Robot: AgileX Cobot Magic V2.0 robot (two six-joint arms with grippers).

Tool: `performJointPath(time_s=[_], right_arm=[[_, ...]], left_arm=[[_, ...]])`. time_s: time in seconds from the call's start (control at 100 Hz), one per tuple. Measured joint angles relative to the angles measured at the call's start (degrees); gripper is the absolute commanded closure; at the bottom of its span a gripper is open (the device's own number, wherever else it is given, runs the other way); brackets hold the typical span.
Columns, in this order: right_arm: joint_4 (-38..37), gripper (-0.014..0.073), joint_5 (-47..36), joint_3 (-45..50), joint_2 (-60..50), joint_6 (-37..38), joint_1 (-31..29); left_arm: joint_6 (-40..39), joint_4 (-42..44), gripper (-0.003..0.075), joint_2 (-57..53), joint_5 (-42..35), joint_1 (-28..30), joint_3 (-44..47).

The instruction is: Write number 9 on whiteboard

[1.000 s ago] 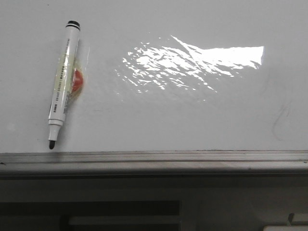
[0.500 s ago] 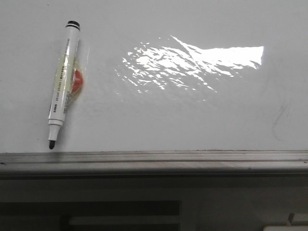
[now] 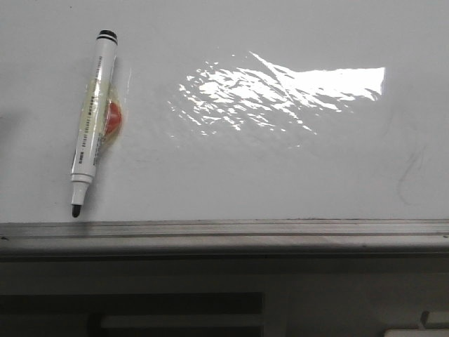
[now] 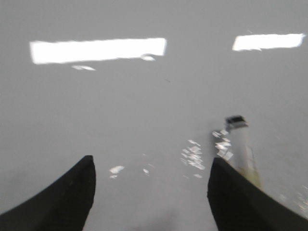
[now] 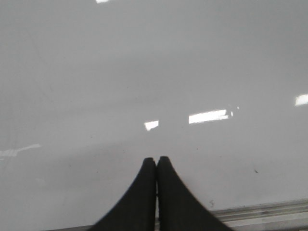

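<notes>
So the whiteboard filled most of the front view, lying flat, with a bright glare patch up past its middle and a grey metal rail along its near edge. No number 9 was visible on it anywhere; the only marks were faint grey smudges toward the right end of the rail side.

A white marker lay on the board to the left of the glare patch, uncapped, black tip pointing at the rail and stopping just short of it, black butt end pointing away. Beside the marker's barrel, touching or under it, sat a small red-orange blob; couldn't tell what it was.

Neither arm showed in the front view.

The left gripper hung over the board with its jaws spread wide and nothing between them. In that blurry wrist view the marker sat just beside one finger, outside the gap, partly hidden behind it.

The right gripper had its jaws pressed together, empty, over bare board, with the rail close by the fingers.

Below the rail, a dark cabinet front ran under the board.
</notes>
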Motion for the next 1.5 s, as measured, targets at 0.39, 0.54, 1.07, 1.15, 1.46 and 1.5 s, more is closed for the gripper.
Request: performJointPath(time_s=[0.39, 0.54, 1.07, 1.15, 1.46, 1.5], right_arm=[[0.09, 0.0656, 0.0, 0.0, 0.0, 0.0, 0.0], [0.09, 0.0656, 0.0, 0.0, 0.0, 0.0, 0.0], [0.09, 0.0656, 0.0, 0.0, 0.0, 0.0, 0.0], [0.09, 0.0656, 0.0, 0.0, 0.0, 0.0, 0.0], [0.09, 0.0656, -0.46, 0.0, 0.0, 0.37, 4.45], [0.09, 0.0656, -0.26, 0.0, 0.0, 0.37, 5.69]], left_arm=[[-1.15, -6.02, 0.0283, 6.44, -1.67, -16.3, -0.13], [-1.24, -8.09, 0.0283, 6.44, -0.31, -17.14, -0.13], [-1.88, -8.44, 0.0283, 12.2, 1.23, -17.29, -0.13], [-2.01, -8.33, 0.029, 13.23, -0.27, -17.42, -0.26], [-2.14, -8.01, 0.0696, 17.44, -2.37, -17.42, -0.67], [-2.14, -8.01, 0.0743, 17.73, -2.37, -17.42, -0.67]])
